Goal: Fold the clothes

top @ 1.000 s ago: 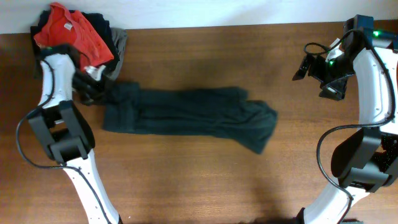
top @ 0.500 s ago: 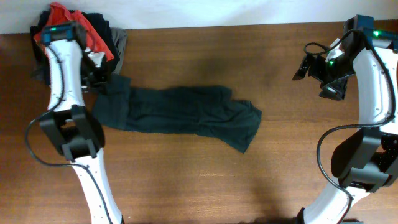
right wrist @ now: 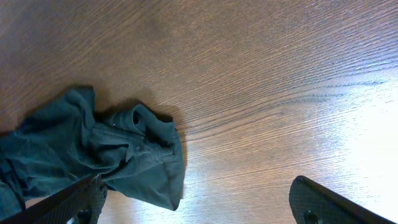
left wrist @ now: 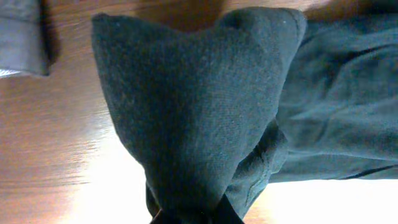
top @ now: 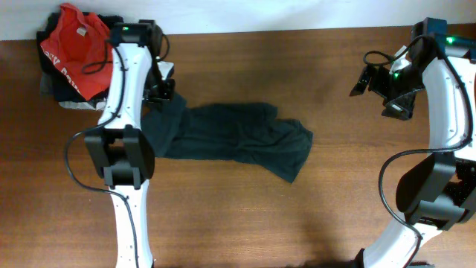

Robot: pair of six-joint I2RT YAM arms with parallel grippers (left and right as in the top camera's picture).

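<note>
Clothes (top: 238,138) lie dark, wrinkled and stretched long (one end bunched).

The clothes (top: 238,138) are laid lengthwise across the middle of the surface (top: 312,67), with their left end raised off it and gathered in the left gripper (top: 161,91). A pile of other garments (top: 74,52) is set at the far left corner, near that gripper. The right gripper (top: 366,80) is held over the far right part of the surface, well apart from the clothes' right end.
</note>
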